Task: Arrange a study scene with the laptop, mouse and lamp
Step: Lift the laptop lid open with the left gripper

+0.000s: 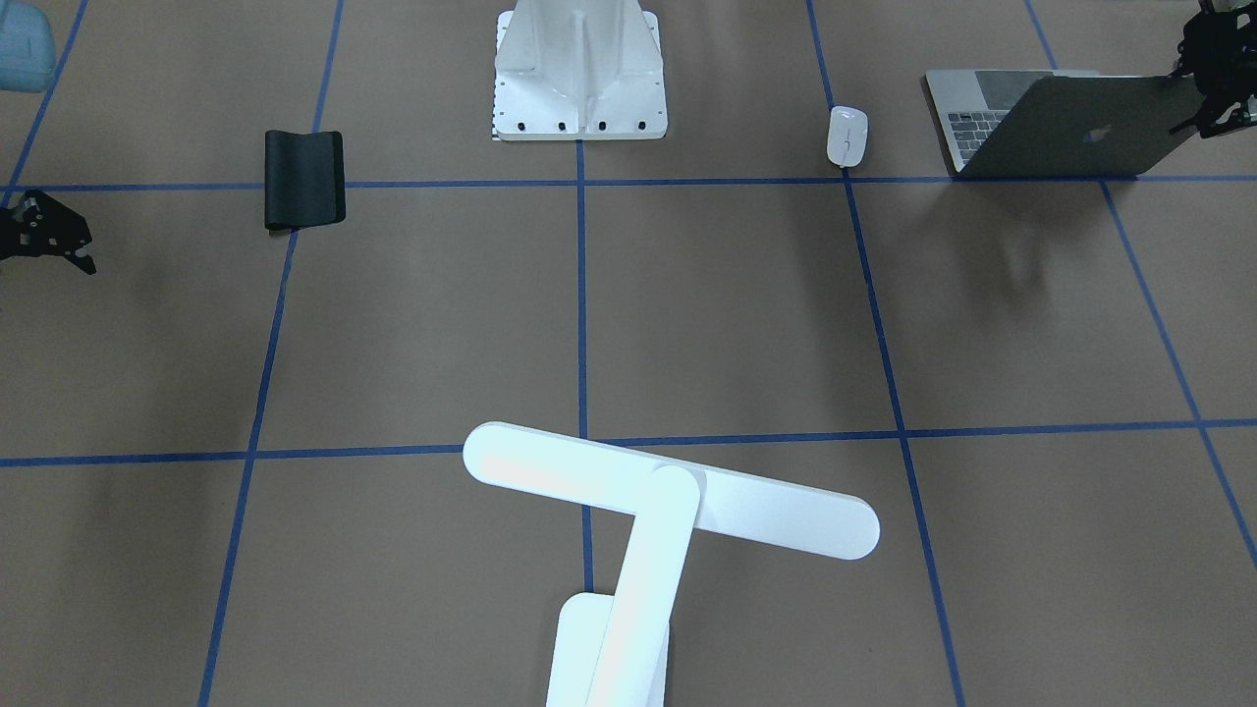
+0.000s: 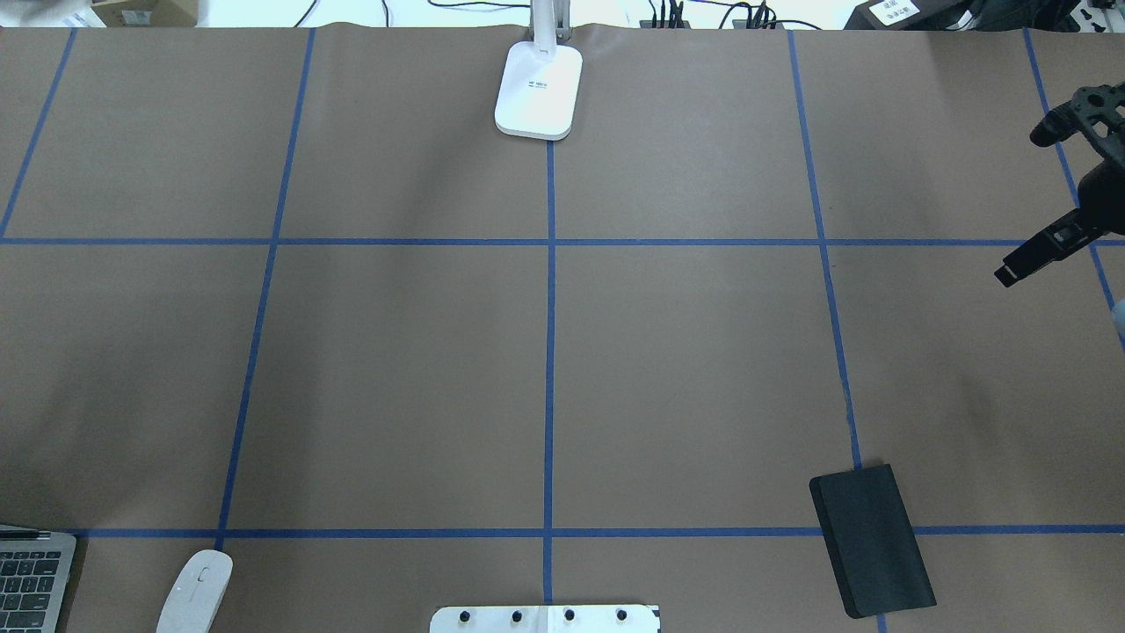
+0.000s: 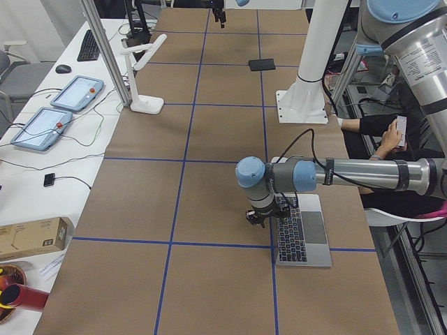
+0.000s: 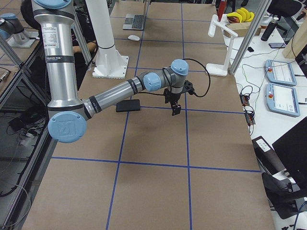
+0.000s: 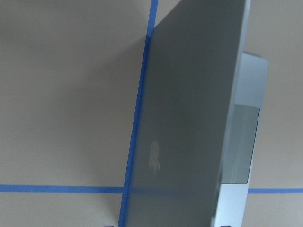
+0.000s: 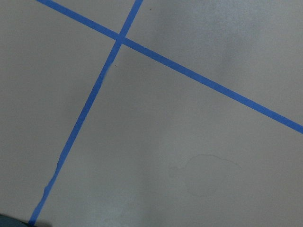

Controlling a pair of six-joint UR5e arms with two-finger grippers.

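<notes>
The grey laptop (image 1: 1065, 128) sits at the table's near-left corner, its lid half raised with the apple logo showing; the lid fills the left wrist view (image 5: 189, 118). My left gripper (image 1: 1178, 103) is at the lid's free corner and its fingers look spread; I cannot see whether they touch it. The white mouse (image 1: 847, 135) lies beside the laptop, apart from it. The white lamp (image 1: 671, 489) stands at the far middle edge, its base in the overhead view (image 2: 539, 92). My right gripper (image 2: 1024, 207) hangs open and empty above the right side.
A flat black pad (image 2: 870, 541) lies near the front right. The white bolted pedestal (image 1: 579, 69) stands at the robot's base. Blue tape lines cross the brown table. Tablets and cables lie on a side bench (image 3: 70, 98) beyond the lamp.
</notes>
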